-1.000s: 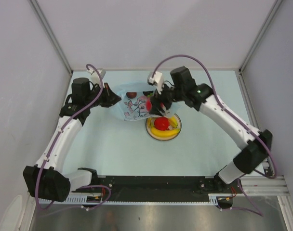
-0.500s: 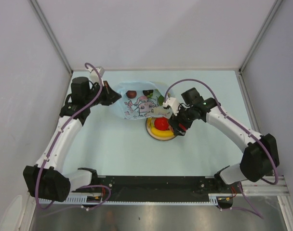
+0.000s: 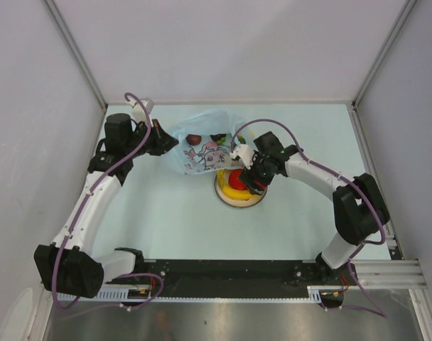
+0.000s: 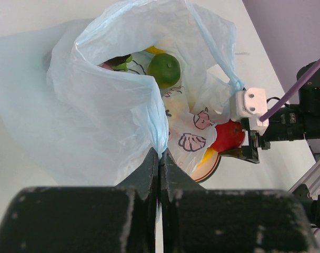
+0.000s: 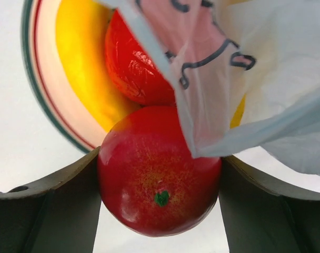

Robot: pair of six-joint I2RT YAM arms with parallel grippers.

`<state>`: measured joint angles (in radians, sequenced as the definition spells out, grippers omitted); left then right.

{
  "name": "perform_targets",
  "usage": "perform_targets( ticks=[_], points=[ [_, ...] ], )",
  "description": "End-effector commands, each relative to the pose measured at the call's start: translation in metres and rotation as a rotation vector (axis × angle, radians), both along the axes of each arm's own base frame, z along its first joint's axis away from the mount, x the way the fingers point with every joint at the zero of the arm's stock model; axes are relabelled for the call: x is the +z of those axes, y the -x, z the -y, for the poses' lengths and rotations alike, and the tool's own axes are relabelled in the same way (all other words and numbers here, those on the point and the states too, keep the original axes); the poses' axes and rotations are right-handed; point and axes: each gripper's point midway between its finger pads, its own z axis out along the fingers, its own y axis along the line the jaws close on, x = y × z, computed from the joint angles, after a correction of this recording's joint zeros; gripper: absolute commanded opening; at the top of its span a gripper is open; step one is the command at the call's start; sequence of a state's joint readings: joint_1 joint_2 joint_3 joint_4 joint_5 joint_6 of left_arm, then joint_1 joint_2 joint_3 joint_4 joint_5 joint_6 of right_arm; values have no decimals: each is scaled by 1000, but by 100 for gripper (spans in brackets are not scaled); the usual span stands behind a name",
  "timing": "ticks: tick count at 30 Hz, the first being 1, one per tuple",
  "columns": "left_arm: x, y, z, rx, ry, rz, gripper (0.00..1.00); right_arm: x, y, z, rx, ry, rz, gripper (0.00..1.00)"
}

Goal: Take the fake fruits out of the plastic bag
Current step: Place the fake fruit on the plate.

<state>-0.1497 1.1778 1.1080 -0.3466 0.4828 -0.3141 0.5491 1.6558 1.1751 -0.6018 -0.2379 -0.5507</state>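
The right gripper (image 3: 252, 179) has come from the bag (image 4: 97, 105) to over the plate (image 5: 41, 97) and is grasping a glossy round red apple (image 5: 159, 192), widely spread. The left gripper (image 4: 159, 164) is pinching the thin crinkly bag's edge; the bag is lying beside the plate, a green fruit (image 4: 164, 70) inside.

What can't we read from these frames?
- Contents of the bag: left wrist view, folds hide most; only a green fruit shows clearly.
- The plate: right wrist view, cut by top edge, covered by bag.
- The right pincer gripping the apple: top view, too small, wrist covers it.
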Motion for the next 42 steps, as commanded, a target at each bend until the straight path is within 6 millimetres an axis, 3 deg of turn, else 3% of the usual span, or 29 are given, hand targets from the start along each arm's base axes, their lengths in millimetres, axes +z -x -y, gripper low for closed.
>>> perform_targets(
  ticks=[1,9,18,28,34,42],
  points=[
    [13,-2,-3,7,3,46,0,-3,-22,-2,-29,13,76,40],
    [6,-4,0,-4,11,22,0,-14,-18,-7,-27,7,37,44],
    [5,0,-1,-9,10,21,0,-15,-2,3,-7,23,-29,43],
    [6,2,2,-19,33,18,1,-6,42,-6,80,8,-89,43],
    [16,-3,6,-33,53,35,0,5,8,-6,22,-10,34,41],
    [18,-3,6,-36,56,35,0,9,-17,3,-29,-13,69,41]
  ],
)
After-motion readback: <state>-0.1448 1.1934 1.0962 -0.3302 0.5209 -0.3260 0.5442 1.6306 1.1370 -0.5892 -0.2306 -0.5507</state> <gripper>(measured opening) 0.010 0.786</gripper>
